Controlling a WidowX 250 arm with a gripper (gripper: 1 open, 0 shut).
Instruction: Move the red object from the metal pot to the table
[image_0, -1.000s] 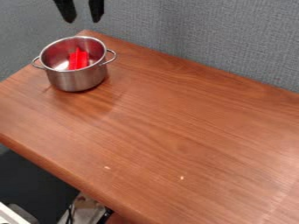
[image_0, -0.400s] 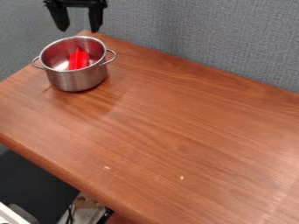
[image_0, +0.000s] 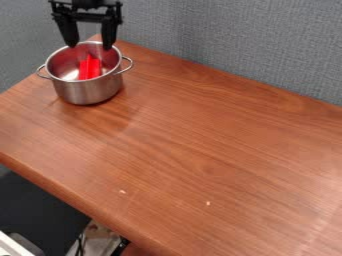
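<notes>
Camera view, the only one, looking down across the table from one corner.

We see the large reddish-brown wooden tabletop (image_0: 201, 140), glossy, with grain running diagonally. It fills most of the frame. Behind it stands a grey textured wall (image_0: 254, 40).

Near the far left corner of the table sits the small shiny round stainless steel pot (image_0: 87, 78), upright, straight-sided, with a small side handle showing on its right.

Inside the pot we note the bright red long plastic bar (image_0: 88, 66). It lies within the rim, leaning along the inner wall; its red colour reflects on the polished metal around it, so we cannot trace its exact outline.

The black robot gripper (image_0: 87, 40) hangs directly above the pot's opening, pointing down. Its two fingers stand wide apart, one on each side, with nothing between them. The fingertips (image_0: 67, 40) reach down to about the pot's back rim in this view. We cannot tell whether they touch the pot or the bar.

Below the table's near edge, at bottom left, a dark floor area (image_0: 40, 215) shows.
</notes>
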